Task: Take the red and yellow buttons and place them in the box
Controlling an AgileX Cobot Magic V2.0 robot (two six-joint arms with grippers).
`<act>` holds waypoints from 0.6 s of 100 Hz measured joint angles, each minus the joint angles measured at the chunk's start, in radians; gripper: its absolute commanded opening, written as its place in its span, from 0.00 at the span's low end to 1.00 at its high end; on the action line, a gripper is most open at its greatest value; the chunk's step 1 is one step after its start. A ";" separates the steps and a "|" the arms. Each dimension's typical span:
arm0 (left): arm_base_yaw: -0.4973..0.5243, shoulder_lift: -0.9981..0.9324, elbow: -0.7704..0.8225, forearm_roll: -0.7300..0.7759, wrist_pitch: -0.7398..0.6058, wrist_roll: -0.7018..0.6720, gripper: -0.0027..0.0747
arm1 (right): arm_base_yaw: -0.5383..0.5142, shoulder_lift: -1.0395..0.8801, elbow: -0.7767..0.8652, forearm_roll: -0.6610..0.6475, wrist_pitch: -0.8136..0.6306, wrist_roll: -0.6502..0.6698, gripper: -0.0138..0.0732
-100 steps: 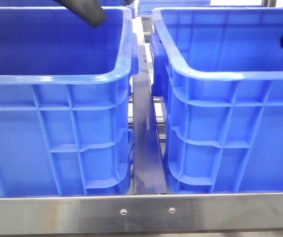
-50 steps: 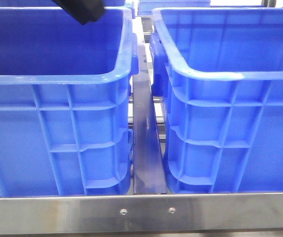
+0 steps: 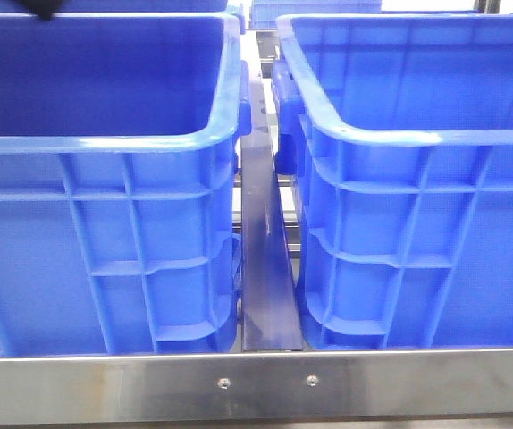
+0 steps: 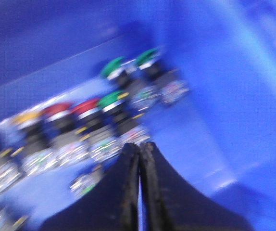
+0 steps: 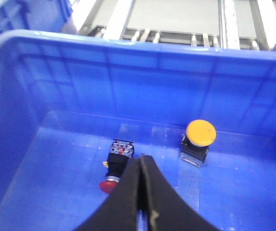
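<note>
Red button (image 5: 110,183) just beside closed right hand (image 5: 142,166); left hand (image 4: 139,153) closed.

You're looking at an industrial workstation, like a factory sorting or kitting line. Two large blue moulded crates (image 3: 105,206) (image 3: 417,223) sit on a bare steel frame (image 3: 256,384) with a metal rail (image 3: 265,268) between them. Behind them run conveyor-style metal rails (image 5: 176,19), and one crate holds industrial push-button switches (image 4: 85,125).

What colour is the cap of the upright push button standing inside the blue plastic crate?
Yellow-orange: the upright push button in the blue plastic crate shows best in the right wrist view.
</note>
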 measured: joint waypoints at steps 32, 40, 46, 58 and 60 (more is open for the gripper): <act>0.255 -0.246 0.200 0.000 -0.074 -0.002 0.01 | 0.000 -0.215 0.126 -0.001 0.009 0.000 0.04; 0.306 -0.326 0.251 0.005 -0.118 -0.002 0.01 | 0.000 -0.268 0.148 -0.002 0.009 0.000 0.04; 0.339 -0.392 0.286 0.005 -0.151 -0.002 0.01 | 0.000 -0.299 0.160 -0.002 0.009 0.000 0.04; 0.373 -0.516 0.361 0.009 -0.215 -0.002 0.01 | 0.000 -0.365 0.186 -0.003 0.009 0.000 0.04; 0.376 -0.537 0.374 0.009 -0.223 -0.002 0.01 | 0.000 -0.375 0.189 -0.003 0.011 0.000 0.04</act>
